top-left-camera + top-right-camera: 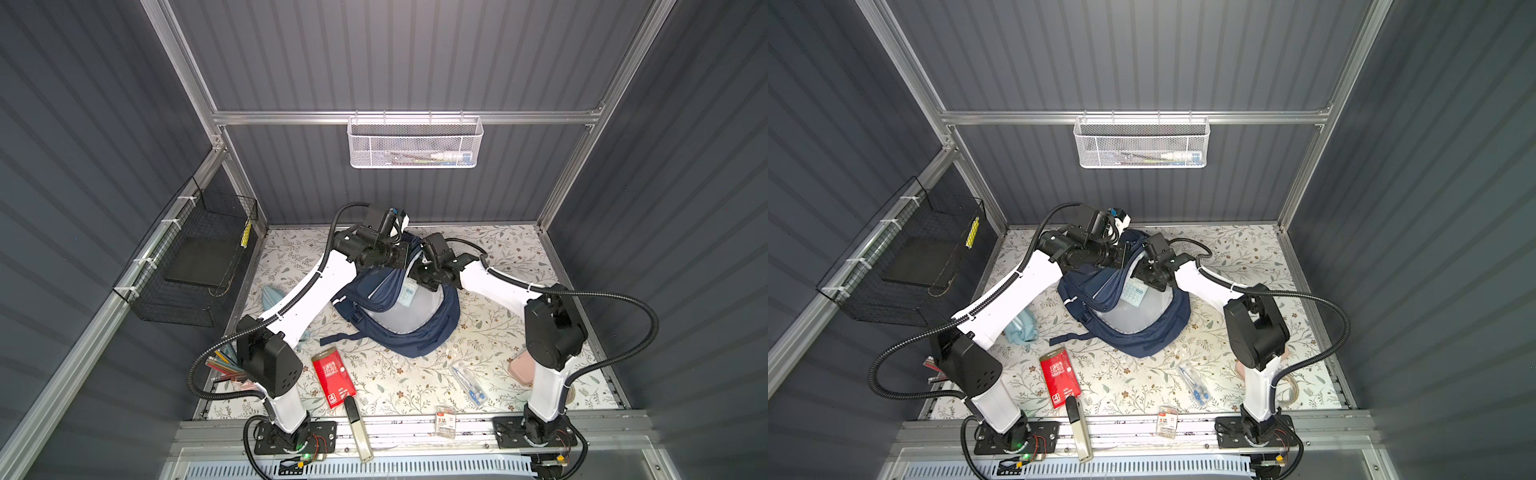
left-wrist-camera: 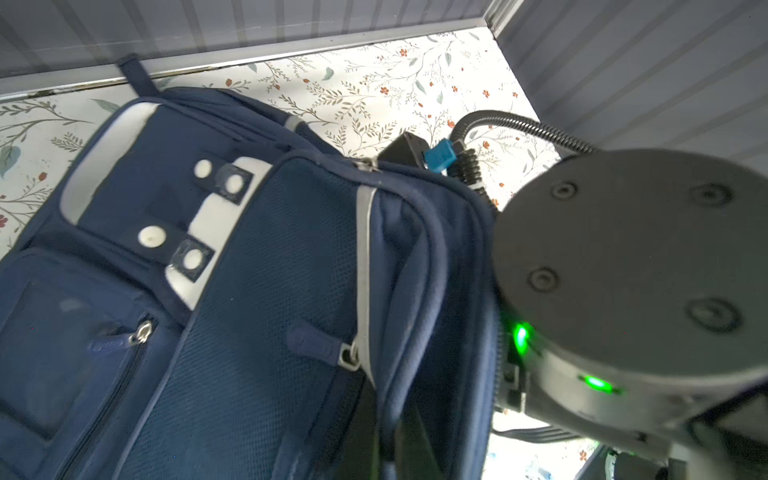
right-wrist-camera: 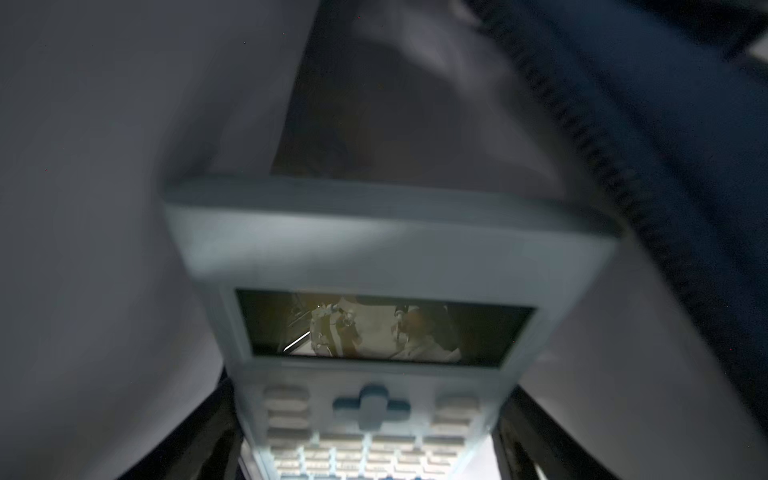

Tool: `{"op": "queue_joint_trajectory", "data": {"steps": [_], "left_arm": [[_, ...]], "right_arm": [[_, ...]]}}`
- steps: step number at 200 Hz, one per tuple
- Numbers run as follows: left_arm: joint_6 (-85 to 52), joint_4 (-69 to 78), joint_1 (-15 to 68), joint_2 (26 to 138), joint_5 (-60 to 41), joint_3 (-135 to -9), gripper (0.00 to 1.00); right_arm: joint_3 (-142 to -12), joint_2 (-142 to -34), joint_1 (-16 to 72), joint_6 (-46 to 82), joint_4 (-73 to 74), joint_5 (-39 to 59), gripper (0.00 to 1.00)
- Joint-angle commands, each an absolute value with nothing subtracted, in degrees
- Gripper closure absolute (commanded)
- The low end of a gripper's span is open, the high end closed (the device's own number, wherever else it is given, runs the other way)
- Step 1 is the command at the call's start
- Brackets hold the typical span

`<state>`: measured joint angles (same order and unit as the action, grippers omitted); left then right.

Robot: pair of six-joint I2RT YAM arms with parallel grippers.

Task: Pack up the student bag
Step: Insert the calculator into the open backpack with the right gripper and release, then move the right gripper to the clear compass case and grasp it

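The student bag (image 1: 419, 340) (image 1: 1144, 336), a navy backpack, lies mid-table with its main compartment gaping and pale lining showing. My left gripper (image 2: 390, 449) is shut on the bag's opening edge beside the zip and holds the flap up; in both top views it sits at the bag's far side (image 1: 402, 258) (image 1: 1122, 254). My right gripper (image 3: 365, 457) (image 1: 420, 279) is shut on a light-blue calculator (image 3: 390, 266) (image 1: 406, 294) (image 1: 1133, 293), a dark finger (image 3: 208, 436) on each side. The calculator's screen end points into the grey-lined compartment.
On the floral table (image 1: 415, 386) lie a red packet (image 1: 333, 377), a black-and-cream stapler-like item (image 1: 358, 428), a bagged compass set (image 1: 467, 380), a small card pack (image 1: 445, 420), a pink case (image 1: 523, 365), a light-blue pouch (image 1: 272, 295) and coloured pencils (image 1: 224, 365). Wire baskets (image 1: 187, 266) (image 1: 414, 143) hang on the walls.
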<state>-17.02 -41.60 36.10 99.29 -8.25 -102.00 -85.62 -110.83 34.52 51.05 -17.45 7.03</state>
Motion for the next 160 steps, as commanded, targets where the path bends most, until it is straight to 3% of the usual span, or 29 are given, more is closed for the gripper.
{"op": "queue_joint_trajectory", "data": {"steps": [1, 39, 95, 160], "left_arm": [[-19.1, -36.1, 36.5, 96.9, -13.2, -103.1, 1.0], [-18.5, -35.3, 36.2, 95.8, -11.0, -100.2, 1.0], [-18.4, -34.1, 36.0, 96.0, -11.1, -97.7, 1.0], [-20.2, -27.1, 36.0, 95.3, -13.3, -85.4, 1.0]], "right_arm": [[-87.6, -113.2, 35.0, 55.5, -12.9, 6.0, 0.14], [-85.0, -109.5, 35.0, 55.3, -11.7, 6.3, 0.06], [-82.5, -106.9, 33.6, 53.5, -14.0, 11.4, 0.03], [-60.6, -82.2, 29.8, 43.0, -29.1, 3.9, 0.06]]}}
